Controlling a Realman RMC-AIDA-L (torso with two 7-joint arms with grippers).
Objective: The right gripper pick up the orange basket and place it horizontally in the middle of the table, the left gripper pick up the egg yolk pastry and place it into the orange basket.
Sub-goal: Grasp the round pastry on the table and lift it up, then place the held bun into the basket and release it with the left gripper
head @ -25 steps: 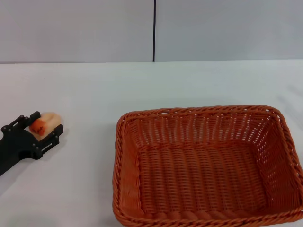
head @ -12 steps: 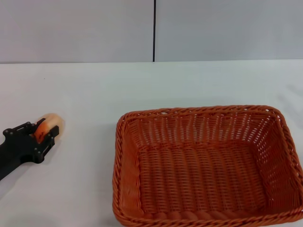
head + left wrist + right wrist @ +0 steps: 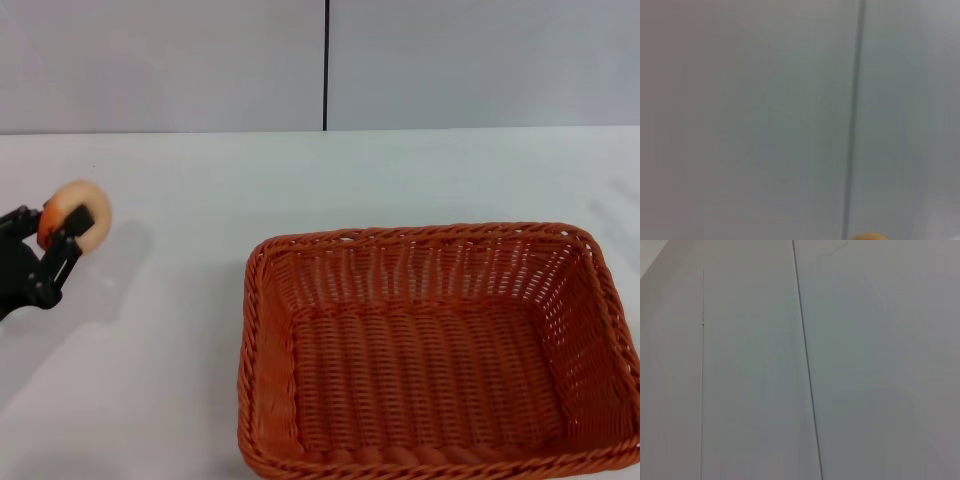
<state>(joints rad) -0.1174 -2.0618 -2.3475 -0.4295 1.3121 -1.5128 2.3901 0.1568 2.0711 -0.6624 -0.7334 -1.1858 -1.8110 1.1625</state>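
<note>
At the far left edge of the head view, the left gripper [image 3: 58, 235] is clamping the pastry [image 3: 80, 213] between its black fingers and holding it above the table [image 3: 180, 330], its shadow lying on the white surface below. The basket [image 3: 440, 350] is sitting upright and empty at the near right, long side across the scene, well apart from the pastry. In the left wrist view a sliver of the pastry [image 3: 869, 236] is showing against the grey wall. The right gripper is showing in no view.
</note>
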